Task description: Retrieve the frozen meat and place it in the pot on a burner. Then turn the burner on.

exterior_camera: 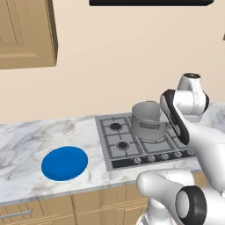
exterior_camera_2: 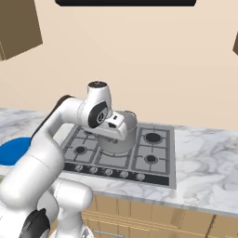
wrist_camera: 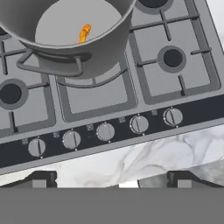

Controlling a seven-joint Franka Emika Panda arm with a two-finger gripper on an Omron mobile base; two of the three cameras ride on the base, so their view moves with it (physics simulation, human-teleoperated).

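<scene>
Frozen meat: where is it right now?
In the hand view the meat lies on the floor of the pot, near the wall on the knob side. The pot sits on a stove burner.

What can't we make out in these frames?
- Meat: visible inside the pot from the hand view; in both base views the pot wall hides it.
- Pot far rim: cut off by the hand view's top edge.
- Knob markings: too small to tell which burner is which, or on or off.
- Gripper: in the left base view the arm covers it.
</scene>
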